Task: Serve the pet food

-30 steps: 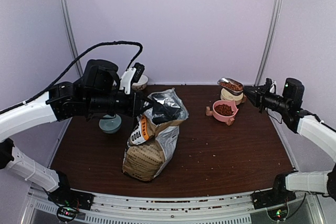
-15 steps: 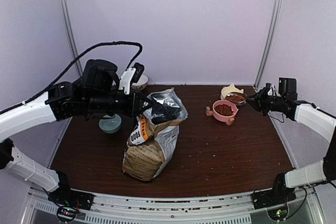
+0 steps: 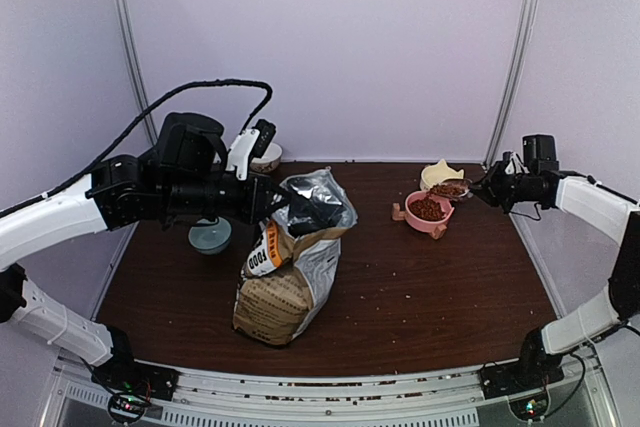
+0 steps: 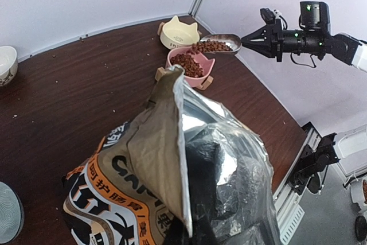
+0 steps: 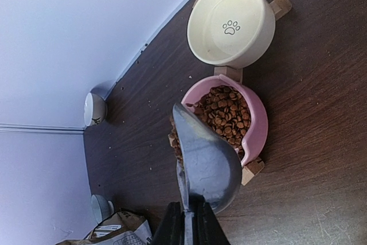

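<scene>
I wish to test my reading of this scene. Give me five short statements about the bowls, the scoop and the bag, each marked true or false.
1. The pink bowl holds kibble. True.
2. The cream bowl is full of kibble. False: it is empty and its paw print shows.
3. The right gripper is shut on a metal scoop. True.
4. The scoop is empty. False: it carries kibble.
5. The bag lies flat. False: it stands upright on the table, its top pinched by the left gripper.
</scene>
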You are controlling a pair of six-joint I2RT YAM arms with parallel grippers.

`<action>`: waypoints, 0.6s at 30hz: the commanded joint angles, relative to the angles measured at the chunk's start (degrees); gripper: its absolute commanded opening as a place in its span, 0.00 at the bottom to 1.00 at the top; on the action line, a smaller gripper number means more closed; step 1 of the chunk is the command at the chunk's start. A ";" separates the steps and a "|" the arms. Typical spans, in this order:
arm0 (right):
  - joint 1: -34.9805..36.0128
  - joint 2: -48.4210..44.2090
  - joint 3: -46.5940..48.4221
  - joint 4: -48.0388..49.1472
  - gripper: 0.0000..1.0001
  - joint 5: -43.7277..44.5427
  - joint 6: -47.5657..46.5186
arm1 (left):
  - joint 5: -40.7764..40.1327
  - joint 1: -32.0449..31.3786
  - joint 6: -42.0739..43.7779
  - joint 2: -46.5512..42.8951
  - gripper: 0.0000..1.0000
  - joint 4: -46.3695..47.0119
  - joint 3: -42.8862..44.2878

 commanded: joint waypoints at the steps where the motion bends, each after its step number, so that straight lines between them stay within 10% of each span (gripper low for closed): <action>1: -0.38 0.89 3.16 -3.39 0.00 3.32 -4.30 | 0.44 0.61 2.65 -0.36 0.00 7.20 4.20; 18: -0.20 3.21 11.11 -16.01 0.00 9.55 -15.59 | 1.49 0.78 3.61 -0.18 0.00 7.49 4.64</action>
